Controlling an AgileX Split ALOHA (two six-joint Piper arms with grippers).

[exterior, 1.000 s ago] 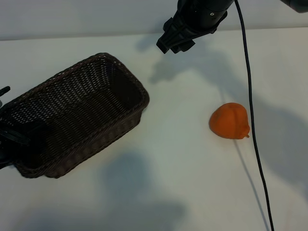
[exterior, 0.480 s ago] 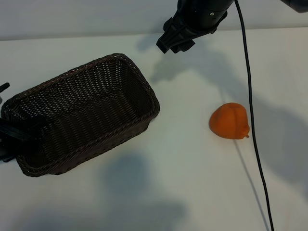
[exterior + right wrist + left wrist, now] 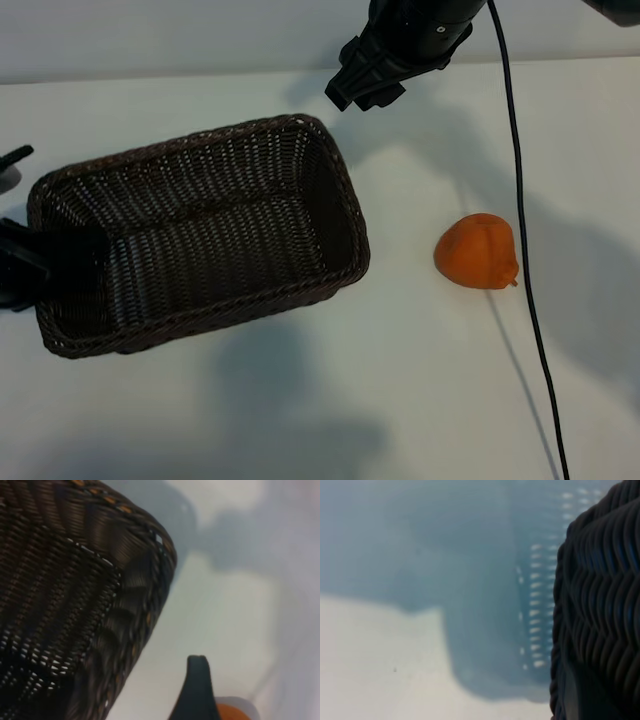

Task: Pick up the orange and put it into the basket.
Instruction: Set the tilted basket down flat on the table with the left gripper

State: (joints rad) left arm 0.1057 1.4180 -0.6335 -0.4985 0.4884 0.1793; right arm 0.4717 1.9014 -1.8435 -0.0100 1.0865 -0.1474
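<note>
The orange (image 3: 477, 251) lies on the white table at the right, alone and untouched; a sliver of it (image 3: 234, 713) shows in the right wrist view past one dark finger (image 3: 198, 680). The dark brown wicker basket (image 3: 345, 200) sits left of centre, its right end close to the orange. My left gripper (image 3: 18, 272) is at the basket's left end, shut on its wall, partly hidden behind the mesh. The left wrist view shows the weave (image 3: 600, 605) close up on the right and the white table beside it. My right gripper (image 3: 362, 88) hangs open above the table's far side, holding nothing.
A black cable (image 3: 522, 250) hangs down across the right side, passing just right of the orange. The basket's corner (image 3: 150, 580) fills much of the right wrist view. Bare white table lies in front of the basket and the orange.
The left gripper has shut on the basket's left end, and the basket has swung and slid right, toward the orange. The orange and the right arm have not moved.
</note>
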